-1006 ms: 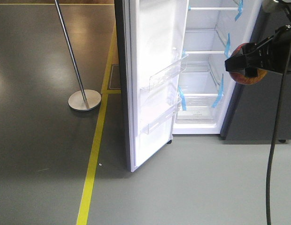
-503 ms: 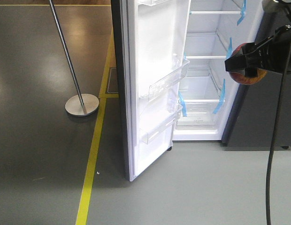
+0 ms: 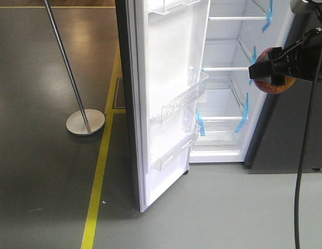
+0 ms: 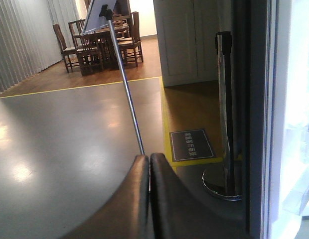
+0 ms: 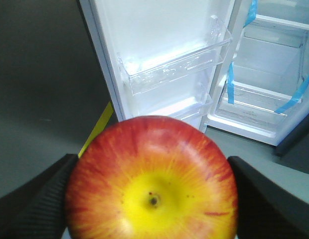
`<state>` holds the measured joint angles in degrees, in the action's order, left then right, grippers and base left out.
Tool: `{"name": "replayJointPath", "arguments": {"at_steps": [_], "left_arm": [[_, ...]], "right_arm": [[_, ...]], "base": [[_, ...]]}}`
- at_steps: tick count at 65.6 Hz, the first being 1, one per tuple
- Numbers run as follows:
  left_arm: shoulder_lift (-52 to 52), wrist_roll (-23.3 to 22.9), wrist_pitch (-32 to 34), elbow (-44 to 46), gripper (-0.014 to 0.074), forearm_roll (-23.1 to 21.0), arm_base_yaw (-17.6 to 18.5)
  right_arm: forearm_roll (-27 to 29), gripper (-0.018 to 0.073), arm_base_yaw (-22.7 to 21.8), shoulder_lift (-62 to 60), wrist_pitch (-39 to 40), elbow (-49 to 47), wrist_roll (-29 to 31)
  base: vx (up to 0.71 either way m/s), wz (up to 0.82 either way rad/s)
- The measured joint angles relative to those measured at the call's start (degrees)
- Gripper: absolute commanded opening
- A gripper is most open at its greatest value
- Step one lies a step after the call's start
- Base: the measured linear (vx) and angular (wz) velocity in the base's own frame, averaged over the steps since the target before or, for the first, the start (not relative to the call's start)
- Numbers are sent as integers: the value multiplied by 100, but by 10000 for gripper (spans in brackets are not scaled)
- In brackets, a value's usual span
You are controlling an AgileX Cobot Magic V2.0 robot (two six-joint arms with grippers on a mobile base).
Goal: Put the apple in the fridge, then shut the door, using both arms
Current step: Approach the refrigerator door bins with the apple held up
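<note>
The red and yellow apple fills the right wrist view, held between the black fingers of my right gripper, which is shut on it. In the front view the apple hangs in the air at the right, in front of the fridge. The fridge stands open, white inside with clear shelves and blue tape strips. Its door swings out toward me with clear bins on the liner. My left gripper is shut with nothing in it, and sits left of the door's outer edge.
A chrome stanchion pole with a round base stands left of the door. A yellow floor line runs past it. Another stanchion base and a floor sign sit close to the fridge side. Chairs and a table are far back.
The whole scene has shifted in the front view: the fridge door and stanchion moved left and down, so the view has come nearer to the fridge. The apple stays held in the same spot.
</note>
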<state>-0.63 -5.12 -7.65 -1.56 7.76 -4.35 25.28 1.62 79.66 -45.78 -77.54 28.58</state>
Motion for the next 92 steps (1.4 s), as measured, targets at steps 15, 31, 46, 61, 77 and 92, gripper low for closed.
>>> {"name": "replayJointPath", "arguments": {"at_steps": [15, 31, 46, 61, 77, 92], "left_arm": [[0, 0, 0, 0, -8, 0, 0], [0, 0, 0, 0, -8, 0, 0], [0, 0, 0, 0, -8, 0, 0], [0, 0, 0, 0, -8, 0, 0], [0, 0, 0, 0, -8, 0, 0], [0, 0, 0, 0, -8, 0, 0]], "right_arm": [[0, 115, 0, 0, 0, 0, 0], [0, 115, 0, 0, 0, 0, 0], [0, 115, 0, 0, 0, 0, 0], [0, 115, 0, 0, 0, 0, 0], [0, 115, 0, 0, 0, 0, 0], [0, 115, 0, 0, 0, 0, 0]], "base": [[12, -4], [11, -3], [11, -1], [12, 3], [13, 5], [13, 3]]}}
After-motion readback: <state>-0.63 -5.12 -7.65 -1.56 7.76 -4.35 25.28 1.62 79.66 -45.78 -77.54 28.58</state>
